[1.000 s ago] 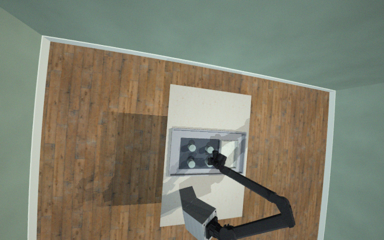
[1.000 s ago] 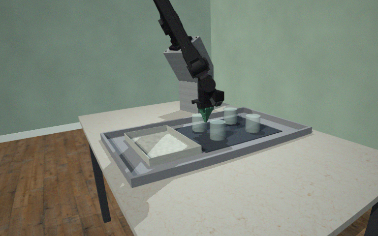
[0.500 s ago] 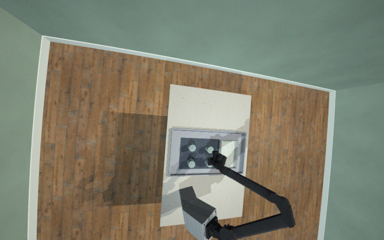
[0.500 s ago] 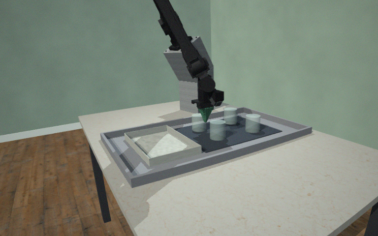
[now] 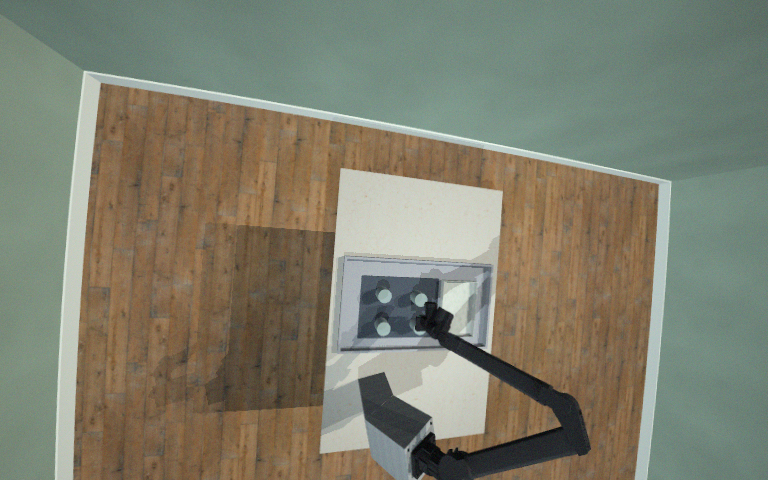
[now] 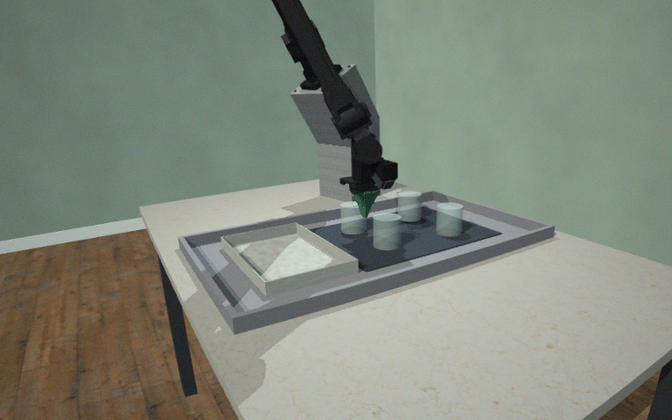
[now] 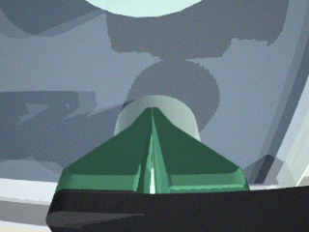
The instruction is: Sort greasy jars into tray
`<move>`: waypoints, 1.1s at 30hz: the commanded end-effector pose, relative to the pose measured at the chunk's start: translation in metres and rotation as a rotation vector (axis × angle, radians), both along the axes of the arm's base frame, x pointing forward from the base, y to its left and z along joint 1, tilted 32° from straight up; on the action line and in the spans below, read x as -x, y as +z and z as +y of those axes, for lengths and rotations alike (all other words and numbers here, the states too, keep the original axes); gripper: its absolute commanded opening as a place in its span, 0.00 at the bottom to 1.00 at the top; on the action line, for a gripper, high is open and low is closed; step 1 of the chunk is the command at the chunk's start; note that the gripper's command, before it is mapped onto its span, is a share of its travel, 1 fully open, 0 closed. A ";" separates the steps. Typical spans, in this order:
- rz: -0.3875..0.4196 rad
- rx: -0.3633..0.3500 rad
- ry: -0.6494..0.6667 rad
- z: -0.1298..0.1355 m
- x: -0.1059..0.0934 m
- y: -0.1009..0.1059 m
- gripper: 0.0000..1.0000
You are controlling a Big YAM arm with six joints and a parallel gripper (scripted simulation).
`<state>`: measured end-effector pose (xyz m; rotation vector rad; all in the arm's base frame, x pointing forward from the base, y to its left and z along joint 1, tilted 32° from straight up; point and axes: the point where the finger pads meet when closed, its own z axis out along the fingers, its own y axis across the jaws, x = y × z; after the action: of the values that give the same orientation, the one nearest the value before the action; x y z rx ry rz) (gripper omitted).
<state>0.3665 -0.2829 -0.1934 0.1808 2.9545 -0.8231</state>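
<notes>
- The pincer [image 5: 421, 322] [image 6: 365, 215] [image 7: 152, 117] has its two green fingers together, and nothing is clamped in it.
- It points down over the drying mat [image 5: 400, 312] [image 6: 472, 231] [image 7: 72, 72], at the side of the mat where the tray is.
- The first jar [image 6: 350, 220] [image 7: 156, 102] stands on the mat, near the tray and on the side of the arm's base. From the top it is partly covered by the pincer; in the wrist view it shows behind the green tips. If the tips touch it, I cannot tell.
- The second jar [image 5: 419, 298] [image 6: 386, 231] [image 7: 144, 7] stands on the mat too, near the tray, but farther from the base.
- The third jar [image 5: 383, 325] [image 6: 409, 206] is upright on the mat, on the base side, more away from the tray.
- The fourth jar [image 5: 384, 294] [image 6: 449, 220] is also upright on the mat, at the far corner from the pincer.
- All four jars are apart from each other, so no jar is inside the tray [image 5: 444, 307] [image 6: 311, 281].
- The pale, square tray stands just beside the mat, and both are inside the raised rim of the grey steel top [image 5: 349, 305] [image 6: 396, 283].
- This steel top lies on the pale table [image 5: 419, 215] [image 6: 445, 321].

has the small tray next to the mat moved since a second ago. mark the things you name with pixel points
No. In the exterior view the tray [image 5: 441, 305] [image 6: 311, 280] sits at the same place against the mat's edge [image 5: 368, 335] [image 6: 421, 249].
</notes>
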 end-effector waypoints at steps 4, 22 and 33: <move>-0.018 0.009 -0.002 -0.006 0.002 0.008 0.00; -0.018 0.009 -0.002 -0.006 0.004 0.008 0.00; -0.018 0.009 -0.002 -0.006 0.005 0.008 0.00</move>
<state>0.3628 -0.2826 -0.1941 0.1807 2.9548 -0.8229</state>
